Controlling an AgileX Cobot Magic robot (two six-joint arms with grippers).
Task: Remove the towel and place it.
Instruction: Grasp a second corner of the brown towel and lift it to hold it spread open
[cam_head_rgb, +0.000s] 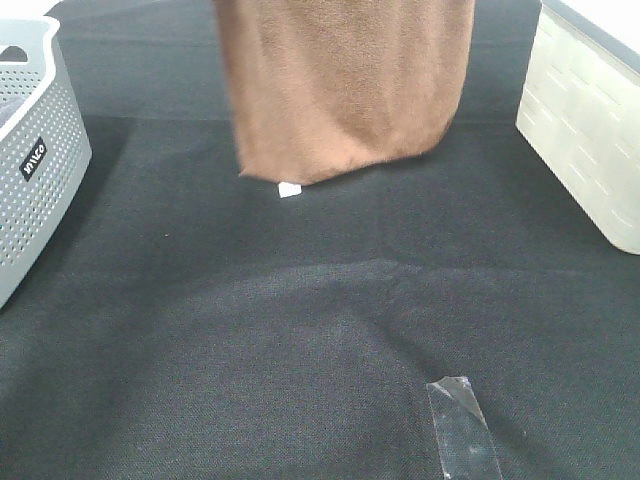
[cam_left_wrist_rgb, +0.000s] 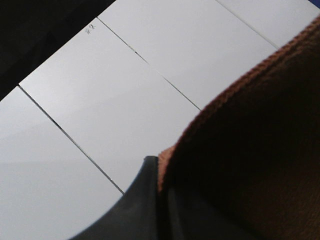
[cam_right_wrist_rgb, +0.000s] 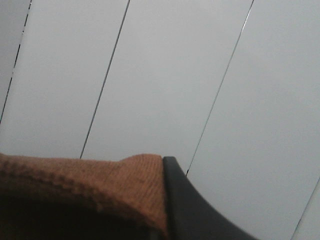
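The brown towel (cam_head_rgb: 345, 85) hangs down from above the top of the exterior high view, its lower hem just above the black table, with a small white tag (cam_head_rgb: 289, 189) at its lower left corner. Neither arm shows in that view. In the left wrist view, my left gripper (cam_left_wrist_rgb: 161, 187) is shut on a hemmed edge of the towel (cam_left_wrist_rgb: 250, 150). In the right wrist view, my right gripper (cam_right_wrist_rgb: 165, 200) is shut on another edge of the towel (cam_right_wrist_rgb: 100, 185). Both wrist cameras face pale wall panels.
A grey perforated basket (cam_head_rgb: 30, 150) stands at the left edge of the black table cloth (cam_head_rgb: 300, 330). A white woven bin (cam_head_rgb: 590, 120) stands at the right. A strip of clear tape (cam_head_rgb: 463, 425) lies on the cloth near the front.
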